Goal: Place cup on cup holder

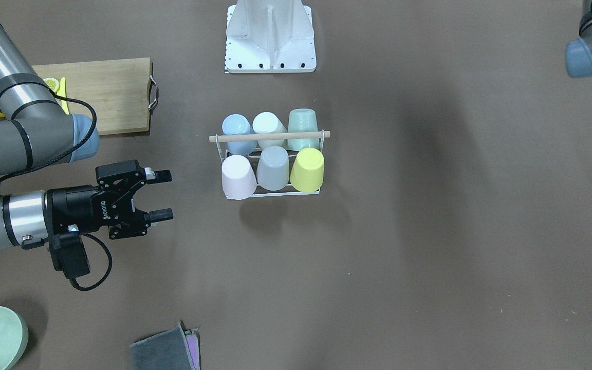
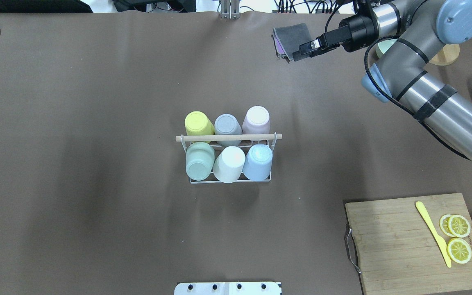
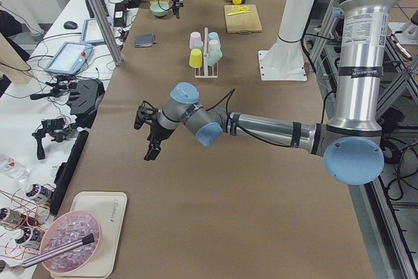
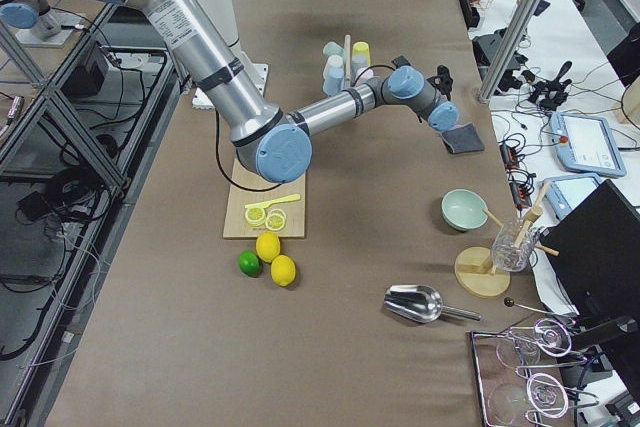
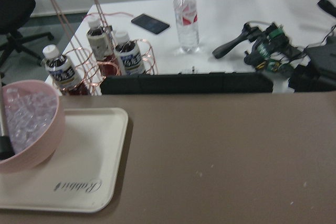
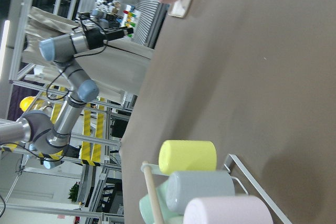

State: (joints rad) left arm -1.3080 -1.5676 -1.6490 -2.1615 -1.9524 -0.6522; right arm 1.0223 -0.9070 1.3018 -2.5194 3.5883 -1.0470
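"White wire cup holder (image 1: 285, 193) is carrying six upturned cups (image 1: 273, 167), its rod (image 1: 247, 137) running 9 to 3 from the front."

"The right gripper (image 1: 165, 195), fingers apart and empty, is hanging nearer, with the holder at 2–3 o'clock. The left gripper (image 3: 147, 135) is sitting far off; its fingers are apart."

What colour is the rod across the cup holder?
Light wood colour; the rod shows best in the overhead view.
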